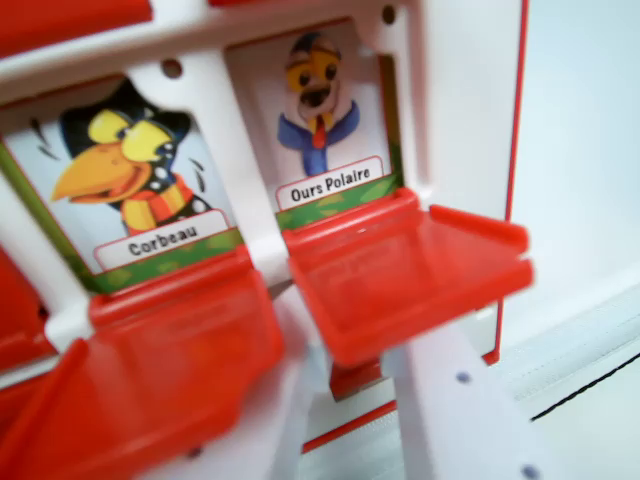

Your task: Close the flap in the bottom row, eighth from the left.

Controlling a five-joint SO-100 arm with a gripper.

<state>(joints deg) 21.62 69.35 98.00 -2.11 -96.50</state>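
Observation:
The wrist view is filled by a white game board (240,160) with red flaps. Two picture cards show: a crow labelled "Corbeau" (130,170) and a bear labelled "Ours Polaire" (320,110). Below each card a red flap hangs folded outward: the one under the bear card (400,280) is the rightmost in view, the one under the crow card (170,370) is blurred. A white finger (460,420) of my gripper (400,365) rises from the bottom edge, its tip just under the right flap's front lip. The other finger shows left of it, between the two flaps.
The board's red-trimmed right edge (515,150) ends just past the bear card. Beyond it lies a pale surface (590,150) with a white strip and a thin black line (590,385). More red flaps (60,20) show along the top edge.

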